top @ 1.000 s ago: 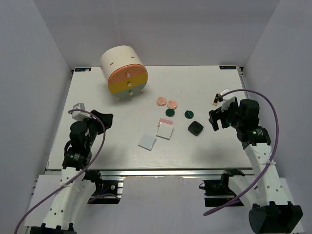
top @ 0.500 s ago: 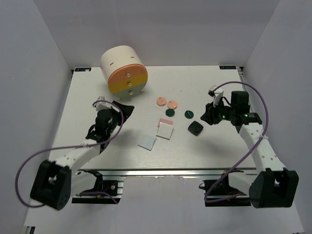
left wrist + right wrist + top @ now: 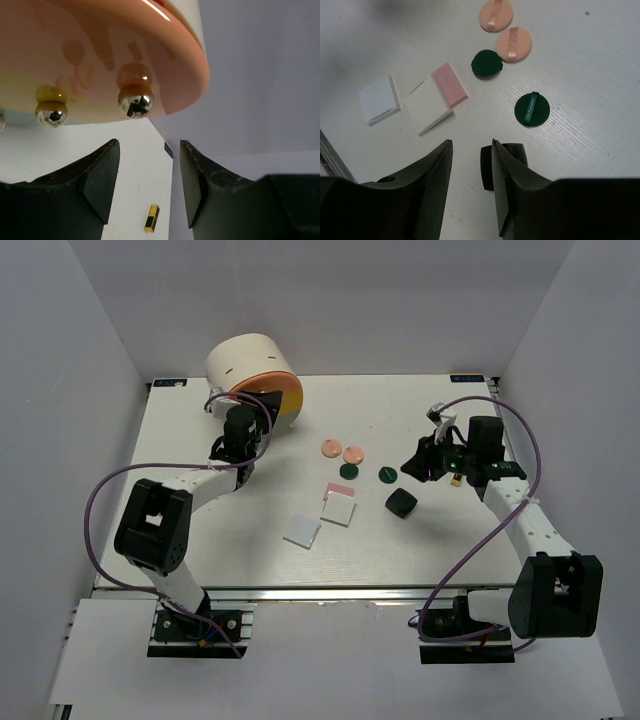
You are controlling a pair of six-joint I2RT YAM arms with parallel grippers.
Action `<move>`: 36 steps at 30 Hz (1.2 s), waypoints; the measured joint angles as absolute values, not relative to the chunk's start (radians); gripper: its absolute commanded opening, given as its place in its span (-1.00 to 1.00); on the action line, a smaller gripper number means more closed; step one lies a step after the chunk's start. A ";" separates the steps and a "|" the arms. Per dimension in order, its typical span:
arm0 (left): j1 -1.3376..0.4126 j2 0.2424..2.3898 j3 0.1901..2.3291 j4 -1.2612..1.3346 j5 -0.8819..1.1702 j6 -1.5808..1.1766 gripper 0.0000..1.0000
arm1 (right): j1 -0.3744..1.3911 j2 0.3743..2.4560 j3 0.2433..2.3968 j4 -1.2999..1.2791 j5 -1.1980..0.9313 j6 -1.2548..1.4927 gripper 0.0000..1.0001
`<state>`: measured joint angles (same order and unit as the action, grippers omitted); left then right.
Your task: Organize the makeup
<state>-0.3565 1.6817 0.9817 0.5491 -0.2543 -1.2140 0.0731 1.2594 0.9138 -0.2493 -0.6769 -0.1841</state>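
Observation:
The makeup lies mid-table: two coppery-pink discs (image 3: 331, 448) (image 3: 353, 454), two dark green discs (image 3: 348, 471) (image 3: 387, 474), a black compact (image 3: 401, 503), two white squares (image 3: 338, 510) (image 3: 302, 530) and a pink square (image 3: 338, 490). A black-gold stick (image 3: 152, 218) lies far off by the table edge. My right gripper (image 3: 472, 145) hangs open and empty well above the table, beyond the compact (image 3: 487, 170), which its right finger partly hides. My left gripper (image 3: 149, 145) is open and empty right below a shiny knob (image 3: 135, 102) on the cylinder front.
The big cream cylinder (image 3: 245, 360) lies on its side at the back left, its orange-yellow drawer front (image 3: 100, 50) facing the table. A second knob (image 3: 51, 112) sits left of the first. White walls enclose the table on three sides.
The left arm has swung from the near left up to the cylinder front. The right gripper has moved left towards the compact and its jaws have narrowed.

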 measured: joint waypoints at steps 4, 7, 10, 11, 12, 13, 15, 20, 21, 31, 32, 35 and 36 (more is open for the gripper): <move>-0.356 1.712 1.005 0.553 -0.296 -1.243 0.17 | 0.073 1.266 0.914 -0.213 -0.682 -0.182 -0.14; -0.356 1.715 1.015 0.538 -0.329 -1.262 0.12 | 0.073 1.266 0.914 -0.198 -0.685 -0.178 -0.14; -0.356 1.715 1.033 0.525 -0.356 -1.283 0.12 | 0.073 1.271 0.914 -0.188 -0.685 -0.175 -0.14; -0.356 1.715 1.038 0.524 -0.363 -1.290 0.12 | 0.073 1.274 0.914 -0.184 -0.685 -0.175 -0.14; -0.356 1.715 1.042 0.524 -0.371 -1.296 0.11 | 0.073 1.277 0.914 -0.183 -0.685 -0.175 -0.14; -0.356 1.715 1.044 0.524 -0.377 -1.301 0.10 | 0.073 1.279 0.914 -0.182 -0.685 -0.175 -0.15; -0.356 1.715 1.044 0.523 -0.385 -1.310 0.06 | 0.073 1.280 0.914 -0.182 -0.685 -0.176 -0.14; -0.348 1.716 1.044 0.515 -0.401 -1.326 -0.03 | 0.073 1.280 0.914 -0.179 -0.685 -0.181 -0.14; -0.348 1.716 1.044 0.513 -0.403 -1.329 -0.04 | 0.073 1.280 0.914 -0.179 -0.685 -0.181 -0.14; -0.322 1.716 1.044 0.496 -0.412 -1.344 -0.07 | 0.073 1.280 0.913 -0.179 -0.685 -0.191 -0.14; -0.321 1.716 1.044 0.496 -0.413 -1.346 -0.11 | 0.073 1.280 0.913 -0.179 -0.685 -0.191 -0.14; -0.320 1.716 1.043 0.495 -0.413 -1.353 -0.19 | 0.073 1.280 0.913 -0.179 -0.685 -0.191 -0.14; -0.320 1.716 1.043 0.495 -0.413 -1.353 -0.20 | 0.073 1.280 0.913 -0.179 -0.685 -0.191 -0.14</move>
